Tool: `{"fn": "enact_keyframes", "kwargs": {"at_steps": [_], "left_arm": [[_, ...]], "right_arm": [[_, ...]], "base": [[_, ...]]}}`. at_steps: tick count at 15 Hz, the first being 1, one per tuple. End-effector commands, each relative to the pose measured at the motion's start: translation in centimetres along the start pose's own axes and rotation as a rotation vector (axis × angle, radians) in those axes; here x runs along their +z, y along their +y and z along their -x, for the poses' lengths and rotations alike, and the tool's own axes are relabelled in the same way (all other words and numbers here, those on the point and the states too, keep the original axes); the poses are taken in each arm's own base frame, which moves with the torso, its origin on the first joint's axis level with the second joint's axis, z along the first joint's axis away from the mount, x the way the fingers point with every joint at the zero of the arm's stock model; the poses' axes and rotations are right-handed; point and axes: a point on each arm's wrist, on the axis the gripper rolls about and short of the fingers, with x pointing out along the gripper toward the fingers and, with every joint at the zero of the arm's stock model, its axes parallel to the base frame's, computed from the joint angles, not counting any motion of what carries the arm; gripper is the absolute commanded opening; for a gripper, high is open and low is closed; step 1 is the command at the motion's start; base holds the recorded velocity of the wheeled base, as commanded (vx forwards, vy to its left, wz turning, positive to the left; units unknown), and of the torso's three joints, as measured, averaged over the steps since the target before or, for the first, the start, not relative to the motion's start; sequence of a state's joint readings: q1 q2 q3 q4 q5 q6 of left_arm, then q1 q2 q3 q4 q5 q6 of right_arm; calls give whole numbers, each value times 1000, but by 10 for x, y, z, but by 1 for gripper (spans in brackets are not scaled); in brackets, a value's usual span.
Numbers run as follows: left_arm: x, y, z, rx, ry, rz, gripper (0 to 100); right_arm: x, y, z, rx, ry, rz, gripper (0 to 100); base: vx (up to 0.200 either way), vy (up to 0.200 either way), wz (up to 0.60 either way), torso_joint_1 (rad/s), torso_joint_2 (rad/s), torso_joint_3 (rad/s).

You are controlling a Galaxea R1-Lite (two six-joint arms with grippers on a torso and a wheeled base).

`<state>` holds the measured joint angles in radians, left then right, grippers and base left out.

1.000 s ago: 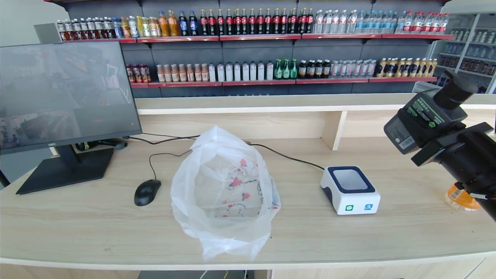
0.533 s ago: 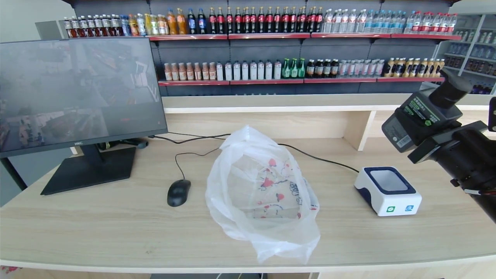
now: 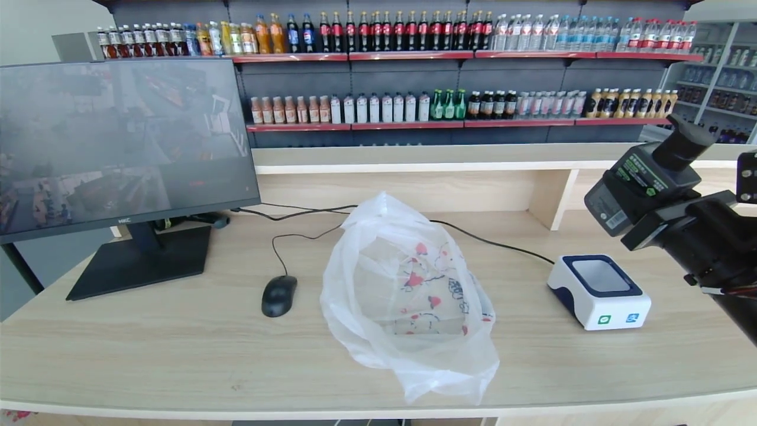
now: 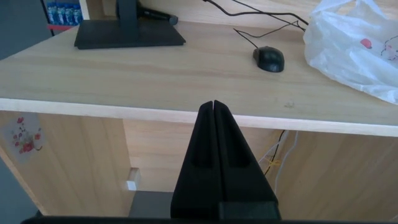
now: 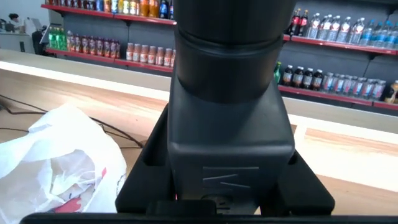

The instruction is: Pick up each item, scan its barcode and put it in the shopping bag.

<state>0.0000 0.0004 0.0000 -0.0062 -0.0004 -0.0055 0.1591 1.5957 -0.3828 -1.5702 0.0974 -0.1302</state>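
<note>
One dark bottle (image 3: 641, 177), clamped in the right pincer (image 3: 662, 220), slants cap up and rightward; left pincer (image 4: 213, 111) pressed together.

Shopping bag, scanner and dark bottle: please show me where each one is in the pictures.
shopping bag (image 3: 358, 307): head view, on its translucent side wall.
scanner (image 3: 600, 277): head view, on its top window.
dark bottle (image 3: 641, 177): head view, on its labelled body.

Your monitor (image 3: 118, 142) runs off frame at nine o'clock; print on the black bottle (image 3: 647, 177) is too small to read.
</note>
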Motion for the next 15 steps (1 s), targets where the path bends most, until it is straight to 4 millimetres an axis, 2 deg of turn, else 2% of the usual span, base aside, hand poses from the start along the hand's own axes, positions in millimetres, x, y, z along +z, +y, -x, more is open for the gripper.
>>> {"fn": "enact_keyframes", "kwargs": {"at_steps": [1, 7, 11, 15], "left_arm": [[0, 0, 0, 0, 0, 2, 0], [0, 0, 0, 0, 0, 1, 0], [0, 0, 0, 0, 0, 4, 0], [0, 0, 0, 0, 0, 4, 0]], "right_arm": [[-6, 1, -4, 7, 19, -2, 0], [-6, 0, -5, 5, 16, -2, 0], [-13, 0, -4, 3, 44, -1, 0], [-27, 18, -10, 72, 89, -28, 0]], "base": [[0, 0, 600, 2, 2, 7], [0, 0, 600, 4, 2, 3], [0, 0, 0, 0, 0, 0], [0, 0, 0, 0, 0, 0]]}}
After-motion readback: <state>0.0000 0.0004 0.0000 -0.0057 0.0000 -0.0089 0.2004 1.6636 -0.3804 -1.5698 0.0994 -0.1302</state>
